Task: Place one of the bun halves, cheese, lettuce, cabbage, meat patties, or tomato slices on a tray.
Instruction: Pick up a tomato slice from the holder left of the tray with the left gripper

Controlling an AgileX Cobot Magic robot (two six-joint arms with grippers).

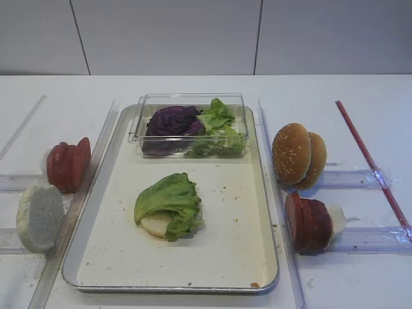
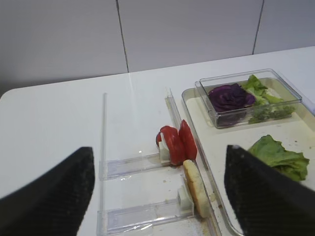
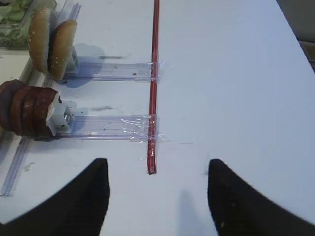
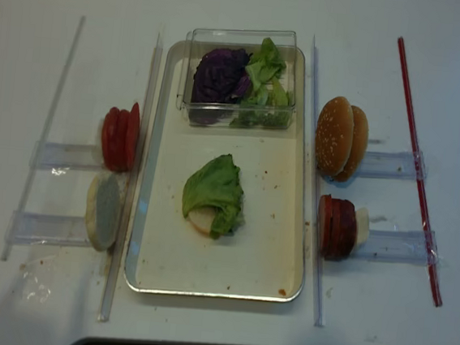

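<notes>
On the tray [image 1: 238, 251] a lettuce [image 1: 170, 199] leaf lies over a pale bun half [image 1: 154, 225]. Left of the tray, tomato slices [image 1: 67, 164] and another pale bun half [image 1: 40, 217] stand on edge in clear rails. To the right stand sesame bun halves [image 1: 298, 155] and meat patties [image 1: 308, 222]. Cabbage [image 1: 171, 121] sits in a clear box. No cheese is in view. My left gripper [image 2: 158, 149] hangs open above the table, left of the tomato slices [image 2: 176, 142]. Over bare table my right gripper [image 3: 157, 162] is open, right of the meat patties [image 3: 27, 112]. Neither holds anything.
The clear plastic box [image 1: 193, 125] at the tray's far end also holds green leaves [image 1: 220, 129]. A red strip [image 1: 370, 161] is taped along the right side. Clear plastic rails [image 4: 52, 155] and long guide strips [image 4: 51, 123] lie on the white table either side of the tray.
</notes>
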